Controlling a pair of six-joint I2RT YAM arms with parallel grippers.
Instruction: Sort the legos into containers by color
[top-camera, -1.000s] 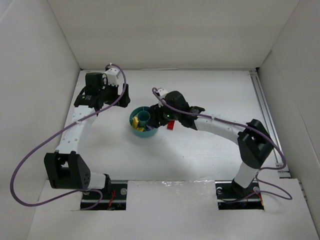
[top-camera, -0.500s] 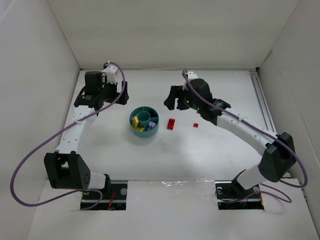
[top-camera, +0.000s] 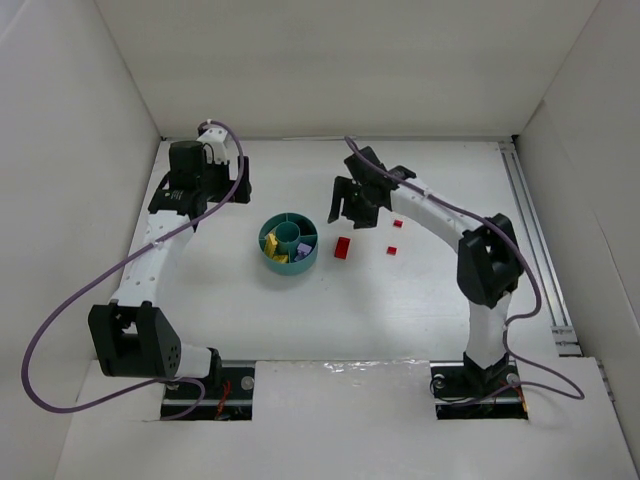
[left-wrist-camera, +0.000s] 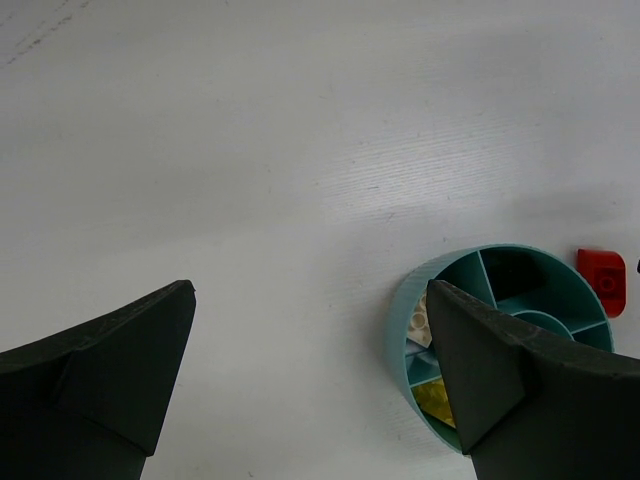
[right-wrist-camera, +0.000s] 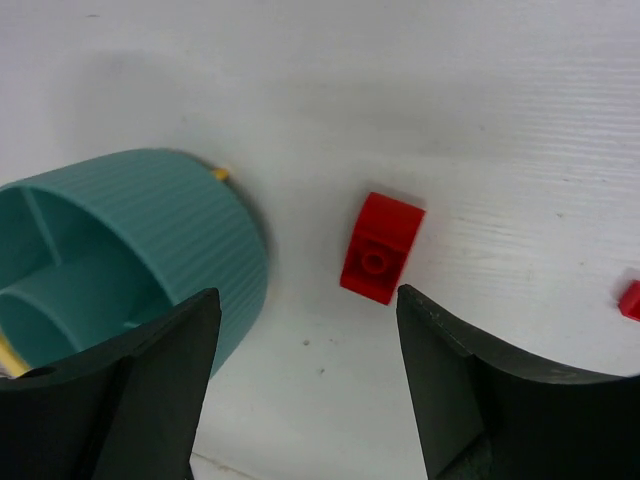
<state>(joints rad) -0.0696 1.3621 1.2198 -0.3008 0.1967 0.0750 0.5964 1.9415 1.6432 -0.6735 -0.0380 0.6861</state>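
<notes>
The teal dish (top-camera: 270, 232) sits at the table's middle, with yellow bricks (top-camera: 275, 253) and a lavender brick (top-camera: 303, 249) in its wedges. A red brick (top-camera: 342, 247) lies just right of it, and two tiny red pieces (top-camera: 392, 250) lie further right. My right gripper (top-camera: 347, 208) is open and empty above and behind the red brick (right-wrist-camera: 381, 247), with the dish (right-wrist-camera: 150, 235) at its left. My left gripper (top-camera: 238, 187) is open and empty, back left of the dish (left-wrist-camera: 400, 320). A white piece (left-wrist-camera: 420, 318) and a yellow piece (left-wrist-camera: 433, 397) show in that view.
White walls enclose the table on three sides. A metal rail (top-camera: 530, 230) runs along the right edge. One tiny red piece (right-wrist-camera: 630, 299) shows at the right edge of the right wrist view. The red brick (left-wrist-camera: 601, 283) peeks past the dish in the left wrist view.
My right gripper has moved off the dish and swung back and to the right, and its arm has folded in. Two tiny red pieces came into view. The left arm barely moved.
</notes>
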